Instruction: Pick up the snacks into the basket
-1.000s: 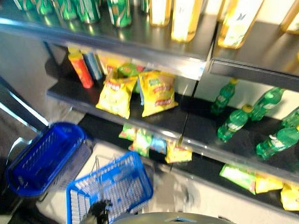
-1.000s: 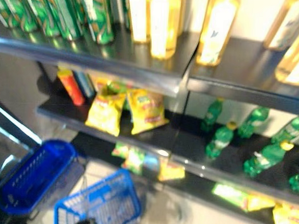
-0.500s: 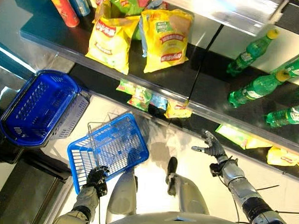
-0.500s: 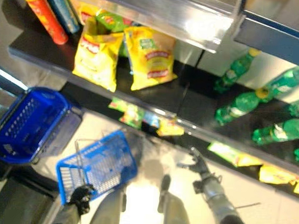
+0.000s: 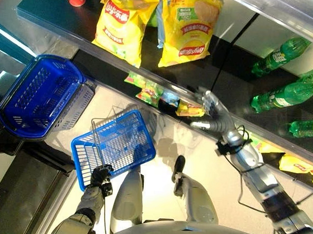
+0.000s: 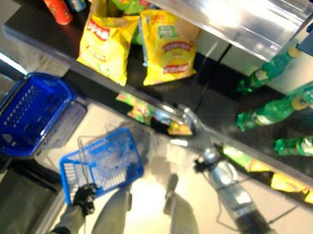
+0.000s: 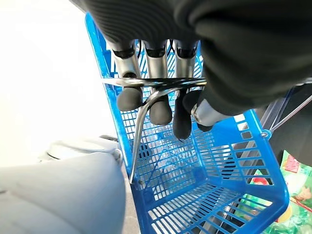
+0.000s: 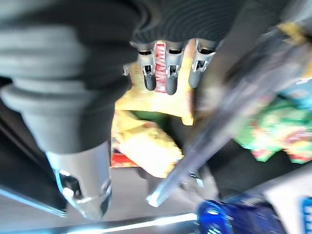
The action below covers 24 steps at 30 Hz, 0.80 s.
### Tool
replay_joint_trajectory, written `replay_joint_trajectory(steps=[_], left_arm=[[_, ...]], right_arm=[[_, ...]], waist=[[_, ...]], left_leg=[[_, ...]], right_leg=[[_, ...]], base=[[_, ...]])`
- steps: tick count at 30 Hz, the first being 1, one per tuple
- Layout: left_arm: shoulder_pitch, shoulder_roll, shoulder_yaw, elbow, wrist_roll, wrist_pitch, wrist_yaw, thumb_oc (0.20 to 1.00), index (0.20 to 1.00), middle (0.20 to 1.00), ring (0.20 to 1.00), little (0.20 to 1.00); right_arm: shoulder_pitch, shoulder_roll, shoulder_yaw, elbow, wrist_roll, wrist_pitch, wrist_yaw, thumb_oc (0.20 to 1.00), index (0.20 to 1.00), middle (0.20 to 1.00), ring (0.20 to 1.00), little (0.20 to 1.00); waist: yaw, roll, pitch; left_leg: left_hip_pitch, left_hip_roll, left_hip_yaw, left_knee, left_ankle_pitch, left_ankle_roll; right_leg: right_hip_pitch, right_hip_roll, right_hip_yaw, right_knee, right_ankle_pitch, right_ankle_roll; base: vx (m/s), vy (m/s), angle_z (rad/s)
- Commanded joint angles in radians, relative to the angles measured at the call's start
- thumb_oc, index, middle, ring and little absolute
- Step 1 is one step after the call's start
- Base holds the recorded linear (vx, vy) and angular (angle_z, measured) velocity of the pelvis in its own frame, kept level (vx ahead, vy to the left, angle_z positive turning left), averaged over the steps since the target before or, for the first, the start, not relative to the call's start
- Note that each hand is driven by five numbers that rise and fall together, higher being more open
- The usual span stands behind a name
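Left hand (image 5: 101, 177): nearest, low at left; fingers curled round the wire handle (image 7: 146, 105) of the basket.
Basket (image 5: 114, 146): light blue, carried over the floor, nothing in it.
Right hand (image 5: 212, 111): stretched out to the shelf edge (image 5: 162, 91), fingers straight and apart, holding nothing.
Small snack packets (image 5: 147, 91): yellow and green, on the lower shelf just past the right hand.
Second basket (image 5: 36, 95): dark blue, at far left.
Large chip bags (image 5: 186, 28): yellow, middle shelf.
Green bottles (image 5: 280, 95): standing at right.

Robot hand (image 8: 168, 73) nr yellow snack bags (image 8: 144, 151)
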Motion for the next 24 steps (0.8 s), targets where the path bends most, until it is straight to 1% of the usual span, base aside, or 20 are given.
replay_joint_trajectory(steps=[1, 2, 3, 7, 8, 9, 11, 12, 13, 16, 17, 18, 19, 20, 22, 23, 24], left_arm=[[0.033, 0.031, -0.021, 0.005, -0.019, -0.005, 0.044, 0.2, 0.2, 0.2, 0.2, 0.2], [0.032, 0.035, -0.025, 0.0, -0.019, 0.004, 0.053, 0.2, 0.2, 0.2, 0.2, 0.2], [0.032, 0.035, -0.025, 0.0, -0.019, 0.004, 0.053, 0.2, 0.2, 0.2, 0.2, 0.2], [0.029, 0.041, -0.035, -0.013, -0.024, 0.015, 0.067, 0.2, 0.2, 0.2, 0.2, 0.2], [0.029, 0.043, -0.039, -0.018, -0.024, 0.019, 0.073, 0.2, 0.2, 0.2, 0.2, 0.2], [0.029, 0.043, -0.039, -0.018, -0.024, 0.019, 0.073, 0.2, 0.2, 0.2, 0.2, 0.2], [0.03, 0.045, -0.044, -0.028, -0.019, 0.021, 0.08, 0.2, 0.2, 0.2, 0.2, 0.2], [0.028, 0.048, -0.049, -0.038, -0.015, 0.02, 0.094, 0.2, 0.2, 0.2, 0.2, 0.2], [0.028, 0.048, -0.049, -0.038, -0.015, 0.02, 0.094, 0.2, 0.2, 0.2, 0.2, 0.2], [0.017, 0.047, -0.059, -0.044, -0.016, 0.018, 0.114, 0.2, 0.2, 0.2, 0.2, 0.2], [0.009, 0.045, -0.062, -0.043, -0.017, 0.018, 0.123, 0.2, 0.2, 0.2, 0.2, 0.2], [0.009, 0.045, -0.062, -0.043, -0.017, 0.018, 0.123, 0.2, 0.2, 0.2, 0.2, 0.2], [0.0, 0.046, -0.072, -0.059, -0.007, 0.018, 0.146, 0.2, 0.2, 0.2, 0.2, 0.2], [0.0, 0.046, -0.072, -0.059, -0.007, 0.018, 0.146, 0.2, 0.2, 0.2, 0.2, 0.2], [-0.005, 0.048, -0.079, -0.07, -0.006, 0.016, 0.16, 0.2, 0.2, 0.2, 0.2, 0.2], [-0.009, 0.048, -0.089, -0.083, 0.001, 0.016, 0.178, 0.2, 0.2, 0.2, 0.2, 0.2], [-0.01, 0.049, -0.089, -0.083, 0.001, 0.016, 0.178, 0.2, 0.2, 0.2, 0.2, 0.2]], right_arm=[[-0.064, 0.034, 0.039, -0.101, 0.04, -0.07, -0.055, 1.0, 1.0, 1.0, 1.0, 1.0], [-0.109, 0.057, 0.064, -0.11, 0.055, -0.068, -0.065, 1.0, 1.0, 1.0, 1.0, 1.0], [-0.109, 0.058, 0.064, -0.11, 0.055, -0.068, -0.065, 1.0, 1.0, 1.0, 1.0, 1.0], [-0.173, 0.113, 0.108, -0.108, 0.116, -0.067, -0.074, 1.0, 1.0, 1.0, 1.0, 1.0], [-0.197, 0.133, 0.123, -0.093, 0.144, -0.065, -0.074, 1.0, 1.0, 1.0, 1.0, 1.0], [-0.198, 0.133, 0.123, -0.093, 0.144, -0.065, -0.074, 1.0, 1.0, 1.0, 1.0, 1.0], [-0.218, 0.144, 0.121, -0.087, 0.125, -0.064, -0.105, 1.0, 1.0, 1.0, 1.0, 1.0], [-0.234, 0.164, 0.11, -0.068, 0.108, -0.068, -0.15, 1.0, 1.0, 1.0, 1.0, 1.0], [-0.234, 0.164, 0.11, -0.068, 0.108, -0.068, -0.15, 1.0, 1.0, 1.0, 1.0, 1.0], [-0.284, 0.208, 0.085, -0.016, 0.045, -0.065, -0.248, 1.0, 1.0, 1.0, 1.0, 1.0], [-0.315, 0.22, 0.085, 0.011, 0.021, -0.056, -0.282, 1.0, 1.0, 1.0, 1.0, 1.0], [-0.315, 0.22, 0.085, 0.011, 0.021, -0.056, -0.282, 1.0, 1.0, 1.0, 1.0, 1.0], [-0.382, 0.237, 0.062, 0.064, -0.084, -0.025, -0.372, 1.0, 1.0, 1.0, 1.0, 1.0], [-0.383, 0.237, 0.062, 0.064, -0.084, -0.025, -0.372, 1.0, 1.0, 1.0, 1.0, 1.0], [-0.431, 0.257, 0.045, 0.108, -0.091, -0.021, -0.421, 1.0, 1.0, 1.0, 1.0, 1.0], [-0.479, 0.271, 0.023, 0.147, -0.144, -0.008, -0.486, 1.0, 1.0, 1.0, 1.0, 1.0], [-0.479, 0.271, 0.023, 0.147, -0.144, -0.008, -0.487, 1.0, 1.0, 1.0, 1.0, 1.0]], waist=[[0.041, -0.051, -0.012], [0.052, -0.053, -0.006], [0.05, -0.053, -0.008], [0.069, -0.061, 0.003], [0.08, -0.063, 0.01], [0.078, -0.063, 0.008], [0.088, -0.065, 0.014], [0.094, -0.063, 0.016], [0.094, -0.063, 0.015], [0.102, -0.058, 0.023], [0.105, -0.056, 0.026], [0.105, -0.056, 0.026], [0.114, -0.048, 0.034], [0.114, -0.048, 0.034], [0.118, -0.043, 0.04], [0.125, -0.035, 0.047], [0.125, -0.035, 0.048]], left_leg=[[-0.055, -0.028, 0.0, 0.117, -0.064, 0.023], [-0.063, -0.03, -0.006, 0.119, -0.063, 0.023], [-0.065, -0.031, -0.007, 0.116, -0.06, 0.024], [-0.076, -0.035, -0.016, 0.117, -0.057, 0.025], [-0.077, -0.036, -0.018, 0.118, -0.058, 0.025], [-0.079, -0.037, -0.019, 0.115, -0.055, 0.025], [-0.082, -0.037, -0.022, 0.118, -0.056, 0.026], [-0.09, -0.04, -0.027, 0.119, -0.055, 0.028], [-0.09, -0.04, -0.027, 0.119, -0.055, 0.028], [-0.098, -0.042, -0.03, 0.121, -0.053, 0.03], [-0.099, -0.043, -0.03, 0.121, -0.053, 0.03], [-0.099, -0.043, -0.03, 0.121, -0.053, 0.03], [-0.112, -0.049, -0.033, 0.127, -0.053, 0.033], [-0.112, -0.049, -0.033, 0.127, -0.053, 0.033], [-0.119, -0.052, -0.034, 0.128, -0.051, 0.035], [-0.13, -0.055, -0.036, 0.13, -0.049, 0.037], [-0.13, -0.055, -0.036, 0.131, -0.049, 0.037]], right_leg=[[0.004, -0.07, 0.038, 0.005, 0.05, 0.079], [0.002, -0.071, 0.031, 0.007, 0.05, 0.078], [0.0, -0.072, 0.03, 0.006, 0.051, 0.078], [-0.002, -0.072, 0.016, 0.008, 0.049, 0.078], [0.002, -0.071, 0.011, 0.006, 0.049, 0.078], [0.0, -0.072, 0.01, 0.005, 0.05, 0.078], [0.002, -0.07, 0.007, 0.005, 0.048, 0.077], [-0.001, -0.071, 0.001, 0.006, 0.05, 0.077], [-0.001, -0.071, 0.001, 0.006, 0.05, 0.077], [-0.006, -0.072, -0.002, 0.008, 0.051, 0.077], [-0.007, -0.072, -0.003, 0.008, 0.052, 0.077], [-0.007, -0.072, -0.003, 0.008, 0.052, 0.077], [-0.014, -0.073, -0.007, 0.012, 0.053, 0.076], [-0.014, -0.073, -0.007, 0.012, 0.053, 0.076], [-0.022, -0.073, -0.007, 0.015, 0.055, 0.075], [-0.032, -0.074, -0.01, 0.02, 0.055, 0.076], [-0.032, -0.075, -0.01, 0.02, 0.055, 0.076]], base=[[-0.01, -0.009, 0.12], [0.0, -0.005, 0.13], [-0.01, -0.009, 0.06], [0.01, -0.01, 0.13], [0.0, -0.007, 0.14], [0.01, -0.005, 0.12], [0.0, -0.013, 0.18], [0.0, -0.014, 0.13], [0.0, -0.003, 0.1], [0.0, 0.004, 0.01], [0.0, 0.0, 0.0], [-0.03, 0.035, 0.02], [0.0, 0.0, 0.0], [-0.02, 0.033, 0.03], [-0.01, 0.022, 0.04], [-0.02, 0.035, 0.08], [-0.02, 0.022, 0.08]])
